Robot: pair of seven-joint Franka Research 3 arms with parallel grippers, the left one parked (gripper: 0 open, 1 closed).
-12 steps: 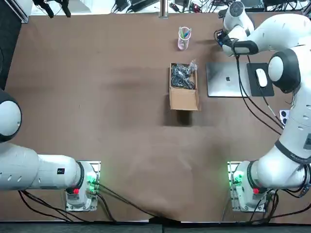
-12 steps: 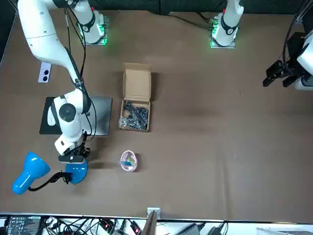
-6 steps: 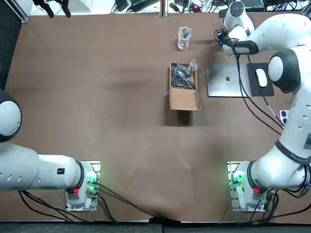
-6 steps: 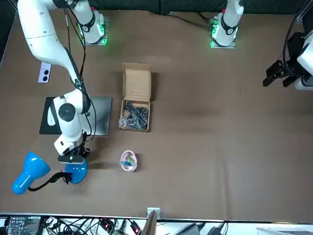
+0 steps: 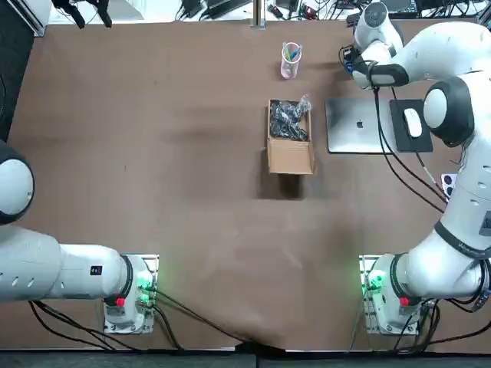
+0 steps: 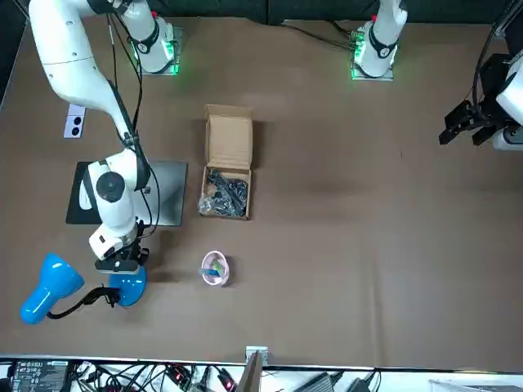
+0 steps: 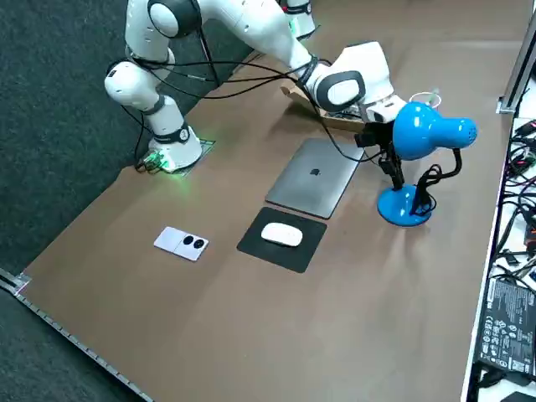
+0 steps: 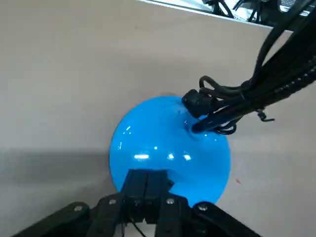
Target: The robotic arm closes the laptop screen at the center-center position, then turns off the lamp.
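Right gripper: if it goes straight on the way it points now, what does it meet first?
Most likely the lamp base: the right gripper, shut, points straight down at its blue top. Whether the two touch at this moment, I cannot tell.

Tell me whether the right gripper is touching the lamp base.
Cannot tell. In the wrist view the shut right gripper overlaps the lamp base, but no view shows contact or a gap plainly.

Bright, seemingly overhead; glare on lamp [image 8: 170, 143].
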